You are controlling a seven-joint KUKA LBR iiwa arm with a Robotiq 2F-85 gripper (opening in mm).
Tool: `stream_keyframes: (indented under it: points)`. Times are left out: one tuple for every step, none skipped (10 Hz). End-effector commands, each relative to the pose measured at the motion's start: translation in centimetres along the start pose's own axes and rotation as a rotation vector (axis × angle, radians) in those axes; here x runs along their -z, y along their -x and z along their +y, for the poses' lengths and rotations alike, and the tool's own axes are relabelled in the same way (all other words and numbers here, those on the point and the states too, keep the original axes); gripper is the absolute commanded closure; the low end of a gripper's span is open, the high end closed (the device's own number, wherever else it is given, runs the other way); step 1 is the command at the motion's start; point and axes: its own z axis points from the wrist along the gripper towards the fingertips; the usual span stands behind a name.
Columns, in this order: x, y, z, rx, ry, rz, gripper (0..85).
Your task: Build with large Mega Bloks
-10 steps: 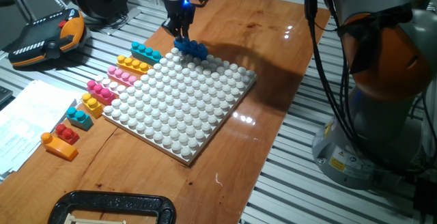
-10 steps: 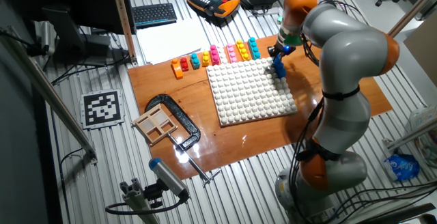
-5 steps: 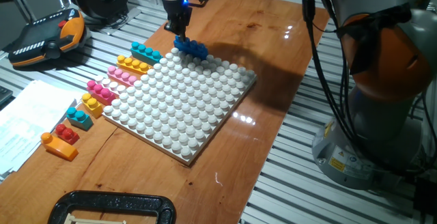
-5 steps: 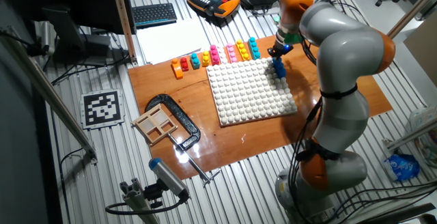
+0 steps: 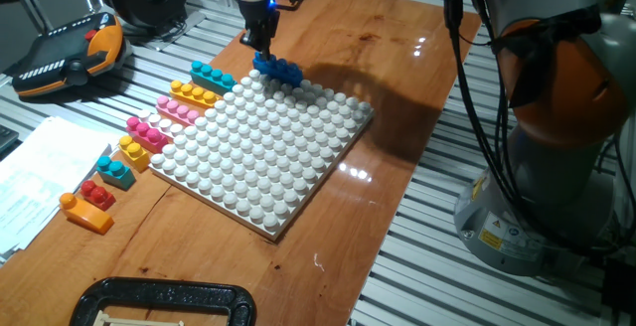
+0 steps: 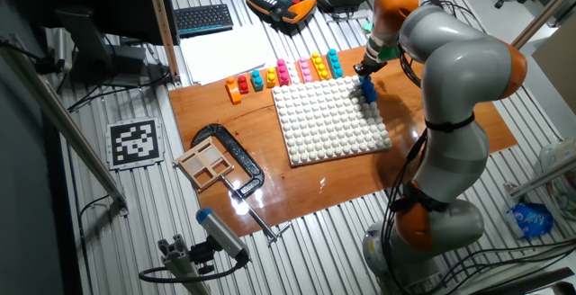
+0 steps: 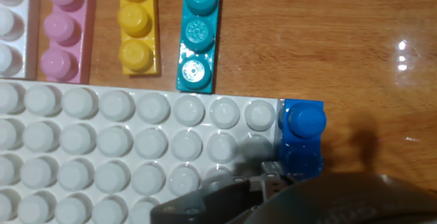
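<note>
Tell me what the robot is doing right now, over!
Gripper down at the blue brick, grip unclear. Brick sits on the corner of the white baseplate. Other bricks lined up beside the plate, nothing in the way.

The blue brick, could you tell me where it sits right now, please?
The blue brick sits on the far corner of the white baseplate in one fixed view, directly under the gripper, with the teal brick off the plate to its left.

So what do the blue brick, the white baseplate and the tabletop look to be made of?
Blue brick: moulded plastic, smooth and slightly glossy. White baseplate: likely the same plastic, with soft highlights on its studs. Tabletop: wood or wood veneer, with visible grain; its lamp reflections suggest varnish.
</note>
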Motion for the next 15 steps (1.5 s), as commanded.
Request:
stream_keyframes:
  points:
    - [0.0, 0.0, 0.0, 0.0, 0.0, -0.004, 85.0]
    - [0.0, 0.0, 0.0, -0.003, -0.001, -0.009, 85.0]
    - [0.0, 0.0, 0.0, -0.019, -0.001, -0.008, 85.0]
    - [0.0, 0.0, 0.0, -0.036, 0.002, -0.007, 85.0]
    - [0.0, 0.3, 0.6, -0.059, 0.001, -0.009, 68.0]
    - [0.0, 1.0, 1.5, -0.069, -0.013, -0.013, 68.0]
    - [-0.1, 1.6, 2.0, -0.08, -0.009, -0.019, 68.0]
    - [-0.4, 2.3, 2.2, -0.085, 0.001, -0.018, 51.0]
    - [-0.5, 3.1, 2.3, -0.085, -0.002, -0.014, 51.0]
    - [-0.3, 3.8, 2.6, -0.091, 0.001, -0.009, 51.0]
    - [-0.3, 4.5, 3.1, -0.098, -0.001, -0.008, 51.0]
    - [-0.4, 4.9, 3.6, -0.106, -0.002, -0.009, 51.0]
    - [-0.5, 5.1, 3.9, -0.111, -0.002, -0.009, 51.0]
    - [-0.4, 5.1, 4.0, -0.111, -0.003, -0.006, 51.0]
    - [-0.4, 5.0, 3.9, -0.095, -0.011, 0.002, 51.0]
